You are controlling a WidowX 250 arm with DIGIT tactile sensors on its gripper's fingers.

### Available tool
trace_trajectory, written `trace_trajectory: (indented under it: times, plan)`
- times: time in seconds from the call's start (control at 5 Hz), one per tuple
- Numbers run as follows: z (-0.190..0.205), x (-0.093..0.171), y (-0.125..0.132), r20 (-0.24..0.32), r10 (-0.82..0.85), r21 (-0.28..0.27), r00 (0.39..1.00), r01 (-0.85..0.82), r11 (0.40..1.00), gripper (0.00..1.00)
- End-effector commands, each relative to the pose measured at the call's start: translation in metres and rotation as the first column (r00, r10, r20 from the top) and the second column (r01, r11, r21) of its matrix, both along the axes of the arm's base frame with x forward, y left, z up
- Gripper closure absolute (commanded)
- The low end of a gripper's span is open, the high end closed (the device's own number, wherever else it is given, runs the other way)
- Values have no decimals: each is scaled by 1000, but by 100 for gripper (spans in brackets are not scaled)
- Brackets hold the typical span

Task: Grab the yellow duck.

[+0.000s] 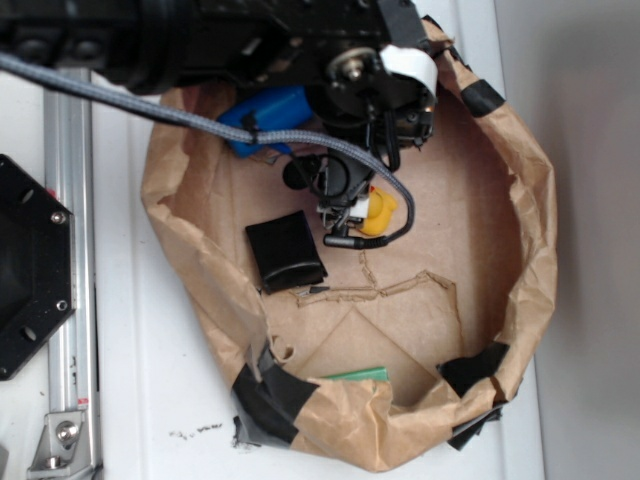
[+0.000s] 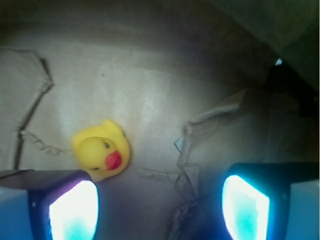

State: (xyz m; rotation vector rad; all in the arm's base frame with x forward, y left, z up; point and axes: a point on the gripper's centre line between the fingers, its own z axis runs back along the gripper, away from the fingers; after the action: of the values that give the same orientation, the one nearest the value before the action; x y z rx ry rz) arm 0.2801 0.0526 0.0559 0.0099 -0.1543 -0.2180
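While your gripper (image 2: 159, 205) hung with its jaws apart and empty, the yellow duck (image 2: 101, 150) lay on the paper floor.

You had the duck just beside the left fingertip (image 2: 72, 210), outside the gap, red beak facing the wrist camera. Seen from the exterior camera, it peeked out beside the gripper inside the brown paper bag (image 1: 520, 260), with a black block (image 1: 285, 251) nearby and a blue bottle (image 1: 265, 112) under the arm.

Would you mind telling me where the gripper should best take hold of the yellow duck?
Grip the yellow duck across its rounded body, from above. It faces the wrist camera, close to one finger of the open gripper, so shifting toward it first seems wise.
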Motion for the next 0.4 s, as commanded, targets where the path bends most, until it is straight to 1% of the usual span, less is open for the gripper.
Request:
trace_trajectory:
  times: [0.0,0.2]
  plan:
    - [-5,11,-10,23,-9,26,1000,9,1000,0]
    - [-4,11,-12,33,-12,18,999,11,1000,0]
